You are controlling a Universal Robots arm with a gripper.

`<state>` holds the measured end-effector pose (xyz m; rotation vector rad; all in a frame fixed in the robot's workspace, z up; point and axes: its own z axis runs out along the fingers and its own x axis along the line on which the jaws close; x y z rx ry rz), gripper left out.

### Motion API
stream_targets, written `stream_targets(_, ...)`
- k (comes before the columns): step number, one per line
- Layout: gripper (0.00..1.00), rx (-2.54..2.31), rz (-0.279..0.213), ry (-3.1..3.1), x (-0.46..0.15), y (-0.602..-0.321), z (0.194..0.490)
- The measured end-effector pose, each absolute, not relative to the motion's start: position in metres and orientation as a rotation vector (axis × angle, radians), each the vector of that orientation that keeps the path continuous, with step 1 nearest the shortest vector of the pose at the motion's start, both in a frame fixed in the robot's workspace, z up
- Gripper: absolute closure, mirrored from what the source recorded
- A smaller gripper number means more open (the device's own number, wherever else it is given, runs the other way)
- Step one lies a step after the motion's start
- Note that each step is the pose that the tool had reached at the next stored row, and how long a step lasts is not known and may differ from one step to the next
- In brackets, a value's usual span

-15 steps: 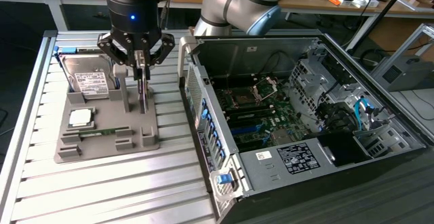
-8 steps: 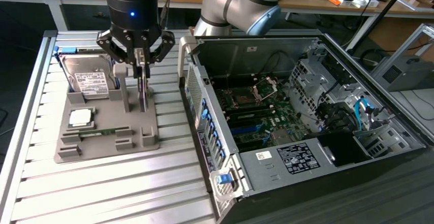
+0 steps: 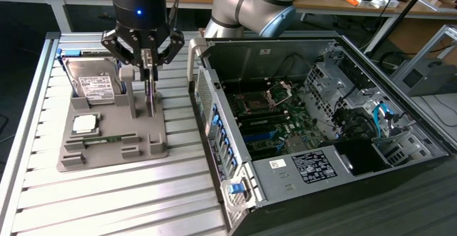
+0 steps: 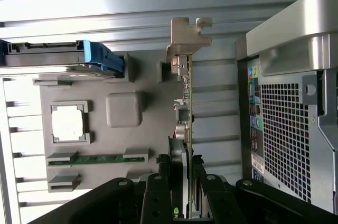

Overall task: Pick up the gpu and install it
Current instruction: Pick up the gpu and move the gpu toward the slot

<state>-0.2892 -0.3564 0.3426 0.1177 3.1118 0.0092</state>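
The gpu [image 3: 151, 96], a thin green card with a silvery end bracket, stands on edge at the right side of the grey holder tray [image 3: 107, 153]. My gripper [image 3: 146, 67] comes down on it from above, with a finger pressed against each face of the card. In the wrist view the gpu [image 4: 184, 102] runs away from my gripper [image 4: 179, 179], and its bracket sits at the far end beside a tray slot. Whether the card has left the tray I cannot tell.
On the tray [image 4: 150, 129] lie a hard drive [image 3: 93, 81], a processor chip [image 3: 84, 122] and a memory stick [image 3: 107, 138]. The open computer case [image 3: 321, 113] lies at the exterior view's right, motherboard [image 3: 271, 123] exposed. Its rear panel [image 4: 288, 129] is close beside the card.
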Motion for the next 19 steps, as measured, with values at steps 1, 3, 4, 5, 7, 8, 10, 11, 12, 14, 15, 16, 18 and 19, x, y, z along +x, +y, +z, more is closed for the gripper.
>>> stream_targets(1,0.73,0.118,0.009,3.112,-0.2892,-0.3564,0.3429)
stream_targets(3,0.73,0.118,0.009,3.112,-0.2892,-0.3564,0.3440)
stream_targets(4,0.73,0.118,0.009,3.112,-0.2892,-0.3564,0.3444)
stream_targets(5,0.73,0.118,0.009,3.112,-0.2892,-0.3564,0.3453)
stream_targets(7,0.73,0.118,0.009,3.112,-0.2892,-0.3564,0.3463)
stream_targets(8,0.73,0.118,0.009,3.112,-0.2892,-0.3564,0.3466)
stream_targets(10,0.73,0.118,0.009,3.112,-0.2892,-0.3564,0.3474)
stream_targets(11,0.73,0.118,0.009,3.112,-0.2892,-0.3564,0.3478)
stream_targets(12,0.73,0.118,0.009,3.112,-0.2892,-0.3564,0.3483)
stream_targets(14,0.73,0.118,0.009,3.112,-0.2892,-0.3563,0.3493)
stream_targets(15,0.73,0.118,0.009,3.112,-0.2892,-0.3563,0.3497)
stream_targets(16,0.73,0.118,0.009,3.112,-0.2892,-0.3564,0.3503)
stream_targets(18,0.73,0.118,0.009,3.112,-0.2892,-0.3563,0.3513)
stream_targets(19,0.73,0.118,0.009,3.112,-0.2892,-0.3564,0.3518)
